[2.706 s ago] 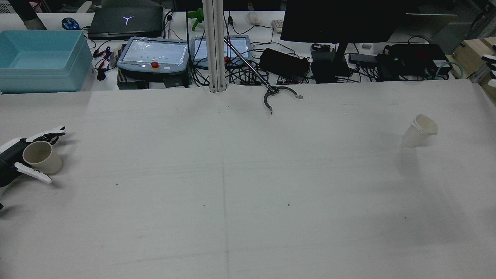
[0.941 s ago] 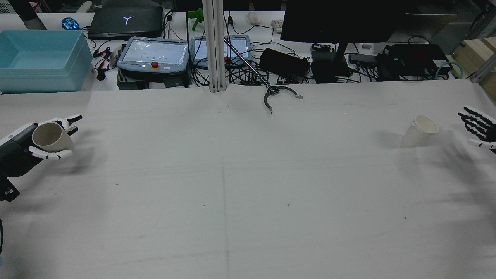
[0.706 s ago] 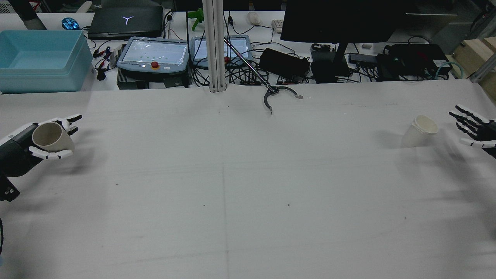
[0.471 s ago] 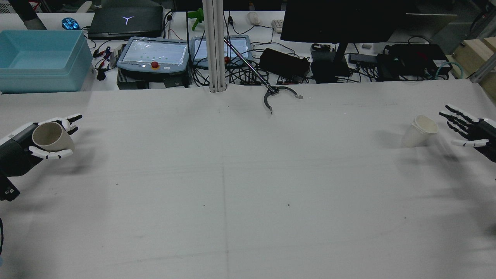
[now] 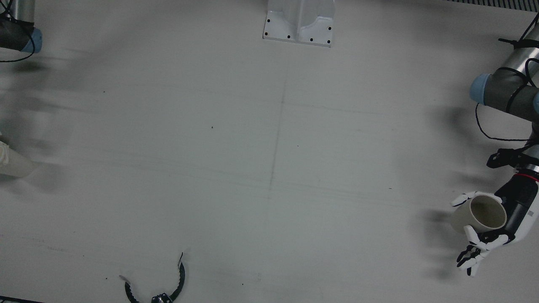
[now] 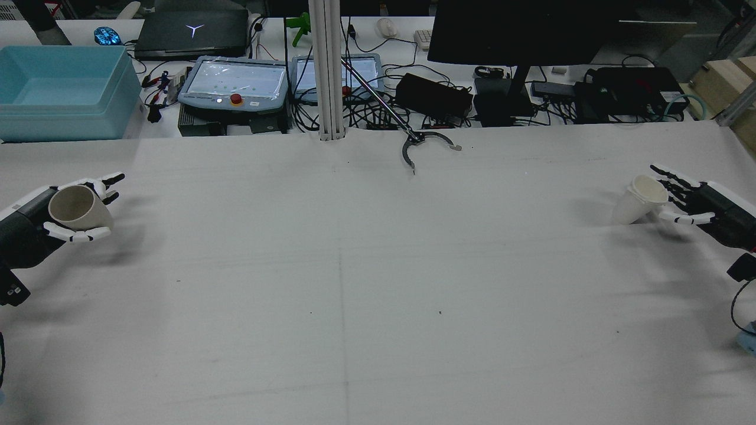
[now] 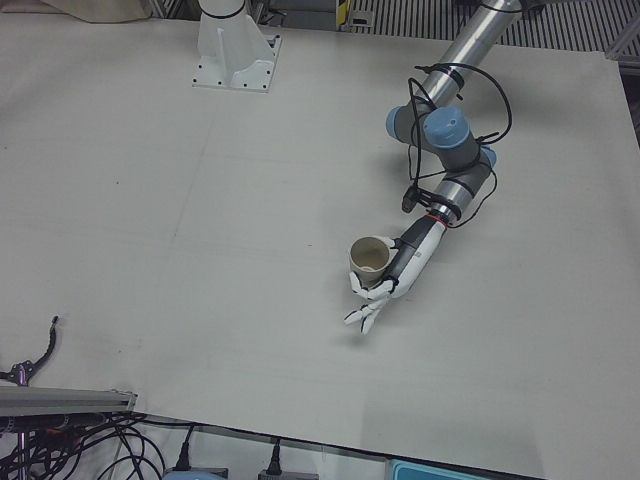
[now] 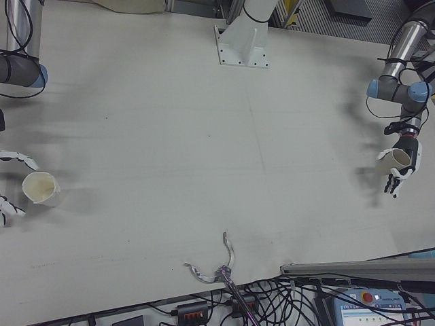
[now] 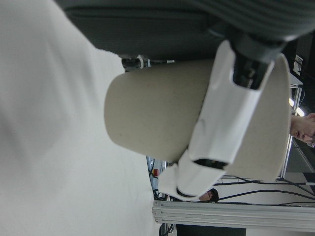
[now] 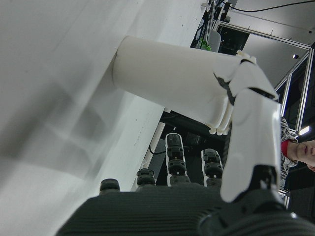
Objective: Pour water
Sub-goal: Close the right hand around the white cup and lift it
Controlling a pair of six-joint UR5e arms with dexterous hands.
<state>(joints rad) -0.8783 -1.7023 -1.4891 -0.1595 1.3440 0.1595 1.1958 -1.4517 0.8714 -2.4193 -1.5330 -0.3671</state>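
My left hand (image 6: 35, 221) is shut on a beige cup (image 6: 77, 208) and holds it above the table at the left edge, mouth tilted up. The hand (image 5: 503, 225) and cup (image 5: 478, 214) also show in the front view, in the left-front view as cup (image 7: 370, 257), and close up in the left hand view (image 9: 162, 118). A stack of white cups (image 6: 638, 199) stands at the right. My right hand (image 6: 694, 200) is open right beside it, fingers spread on either side of its rim. The right hand view shows the white cups (image 10: 172, 83) next to the thumb.
A black grabber claw (image 6: 422, 147) lies at the table's far edge. A white post (image 6: 328, 71) stands to the left of it. A blue bin (image 6: 62, 88) and control pendants (image 6: 233, 82) sit beyond the table. The white cups (image 8: 41, 189) are near the table's side edge.
My left hand lifted the beige cup off the table and now holds it still. My right hand came in from the right and reached the white cups.
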